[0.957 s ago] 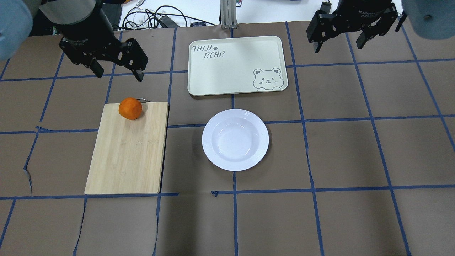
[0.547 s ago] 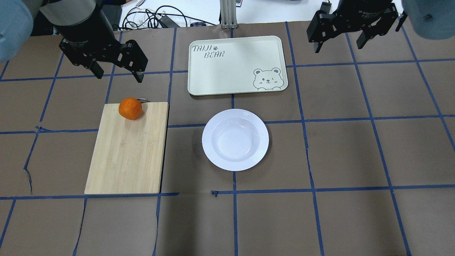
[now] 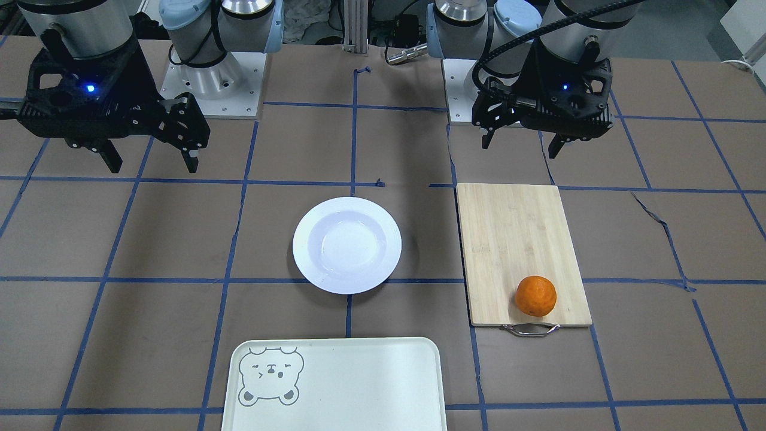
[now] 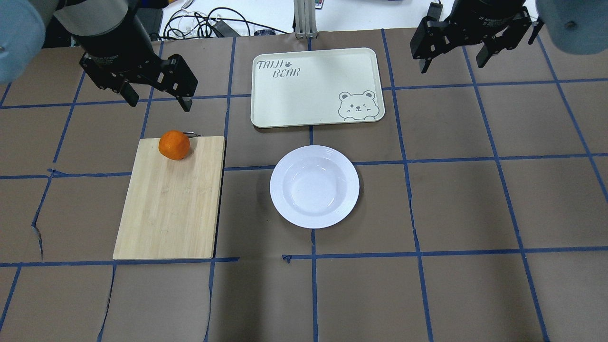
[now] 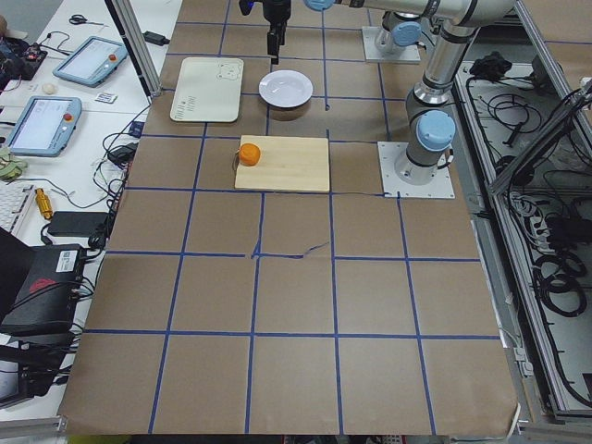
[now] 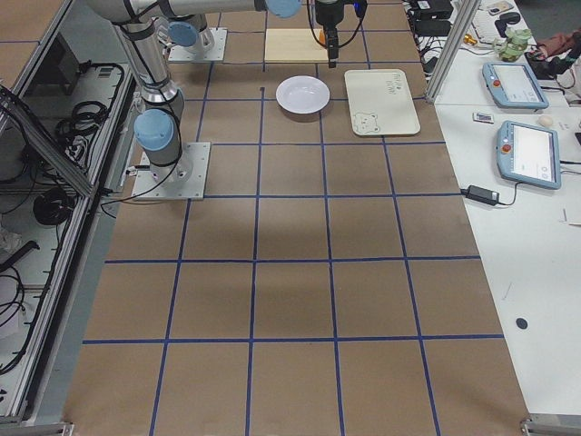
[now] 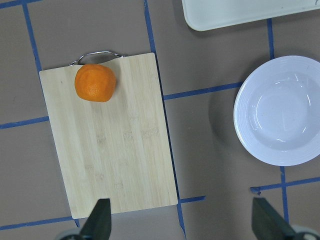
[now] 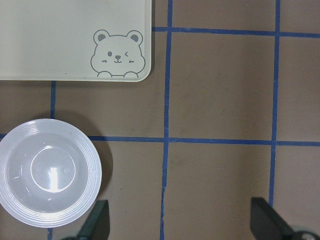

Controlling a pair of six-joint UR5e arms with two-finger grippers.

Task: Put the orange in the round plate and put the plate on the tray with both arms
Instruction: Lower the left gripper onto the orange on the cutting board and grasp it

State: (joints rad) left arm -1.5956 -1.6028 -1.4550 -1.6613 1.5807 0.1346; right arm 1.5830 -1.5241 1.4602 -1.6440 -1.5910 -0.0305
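Observation:
The orange rests on the far corner of a bamboo board, near its metal handle. A white round plate lies bare at the table's middle. Beyond it lies the cream tray with the bear drawing, nothing on it. My left gripper hangs open high above the table, nearer me than the orange. My right gripper hangs open to the right of the tray, holding nothing.
The bamboo cutting board lies left of the plate, its metal handle pointing away from the robot. Cables lie past the table's far edge. Control tablets sit on the side bench.
Both grippers have shifted only very slightly. The orange, plate, tray and board have not moved.

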